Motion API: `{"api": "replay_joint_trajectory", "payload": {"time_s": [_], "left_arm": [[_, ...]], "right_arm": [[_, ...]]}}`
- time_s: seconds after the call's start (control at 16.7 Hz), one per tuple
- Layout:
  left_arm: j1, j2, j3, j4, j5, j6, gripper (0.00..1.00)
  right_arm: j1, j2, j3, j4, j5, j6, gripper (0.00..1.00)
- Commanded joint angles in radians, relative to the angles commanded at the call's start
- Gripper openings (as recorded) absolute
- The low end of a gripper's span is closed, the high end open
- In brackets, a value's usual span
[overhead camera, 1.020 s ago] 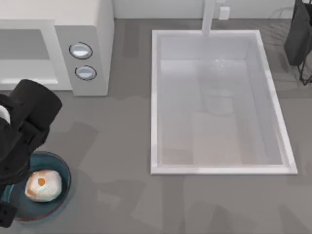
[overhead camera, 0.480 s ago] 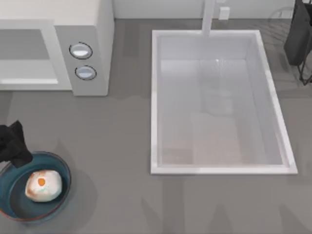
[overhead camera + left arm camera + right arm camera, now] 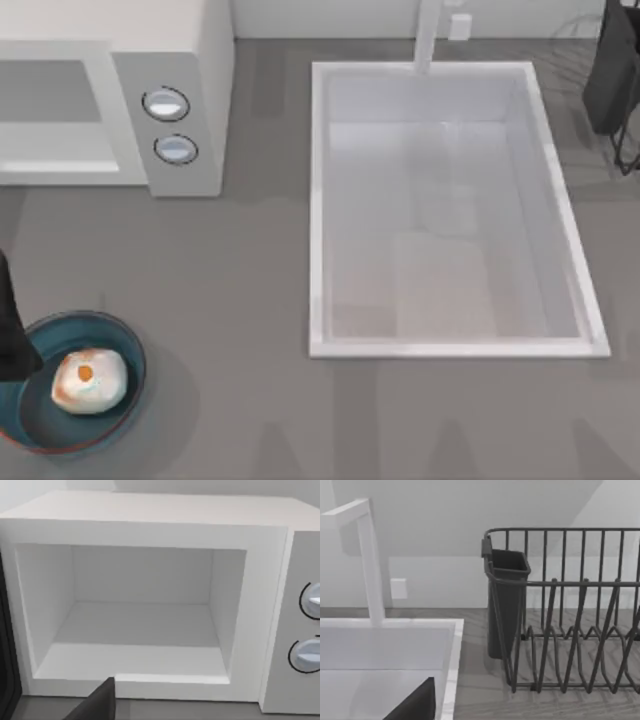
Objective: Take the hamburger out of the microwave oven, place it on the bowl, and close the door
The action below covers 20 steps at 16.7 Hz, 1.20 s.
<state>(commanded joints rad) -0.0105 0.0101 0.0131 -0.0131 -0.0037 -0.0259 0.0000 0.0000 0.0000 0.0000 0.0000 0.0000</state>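
Cream-white hamburger (image 3: 89, 381) sits in the bowl (image 3: 128, 345), near the left end effector, whose state I cannot tell.

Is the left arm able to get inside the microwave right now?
Probably yes: the microwave oven cavity stands open and empty straight ahead of the left wrist camera, with nothing blocking its mouth.

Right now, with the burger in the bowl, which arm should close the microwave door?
Left, probably. Its wrist view faces the open microwave oven directly, and the arm sits beside the bowl; the right arm is parked beyond the sink.
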Motion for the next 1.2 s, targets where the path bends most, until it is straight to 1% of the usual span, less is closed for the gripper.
{"api": "replay_joint_trajectory", "payload": {"time_s": [0.12,0.36,1.14,1.2], "left_arm": [[0.011,-0.01,-0.013,0.013,0.004,0.026,1.0],[0.011,-0.01,-0.013,0.013,0.004,0.026,1.0],[0.011,-0.01,-0.013,0.013,0.004,0.026,0.02],[0.011,-0.01,-0.013,0.013,0.004,0.026,0.0]], "right_arm": [[0.0,0.0,0.0,0.0,0.0,0.0,1.0],[0.0,0.0,0.0,0.0,0.0,0.0,1.0],[0.0,0.0,0.0,0.0,0.0,0.0,1.0],[0.0,0.0,0.0,0.0,0.0,0.0,1.0]]}}
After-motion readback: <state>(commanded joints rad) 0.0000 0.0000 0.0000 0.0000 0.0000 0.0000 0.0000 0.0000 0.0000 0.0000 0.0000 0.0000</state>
